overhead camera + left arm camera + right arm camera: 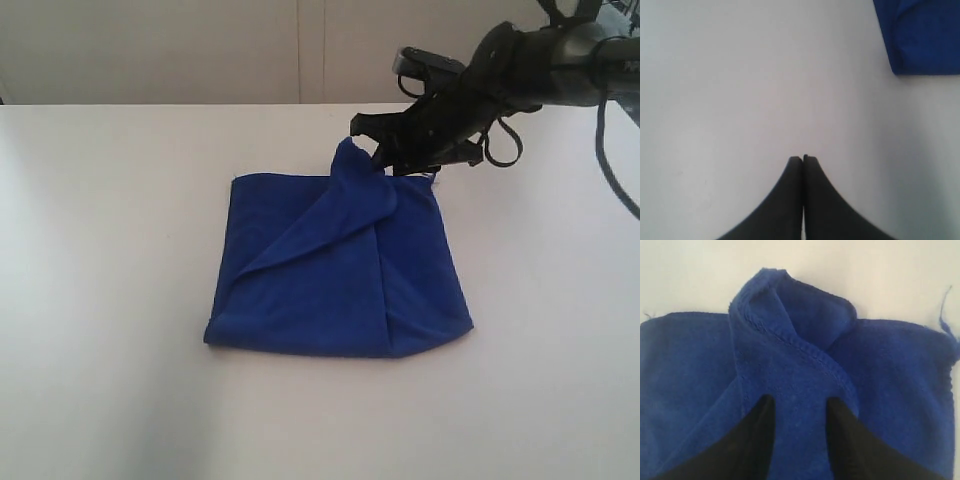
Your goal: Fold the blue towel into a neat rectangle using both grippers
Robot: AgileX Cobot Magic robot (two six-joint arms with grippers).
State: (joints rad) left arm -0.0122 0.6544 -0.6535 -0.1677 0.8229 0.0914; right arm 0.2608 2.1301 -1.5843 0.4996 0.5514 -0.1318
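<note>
I see blue towel [330,280] mid-desk [100,380], folded to rough square, near edge flat, diagonal flap lying across top layer. Left tool [803,159] pinched closed, empty, over bare desk just off towel corner. At towel's far edge flap peaks up; right tool [799,407] fingers parted, straddling that peak.

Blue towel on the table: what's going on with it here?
The blue towel lies partly folded on the white table, with one flap drawn diagonally across its top. The right pincer is at the towel's far edge in the exterior view, where that flap's corner stands raised; its jaws stand apart, the cloth between them unsqueezed. The left pincer is shut and empty, over bare table near a towel corner. Not yet a neat rectangle.
</note>
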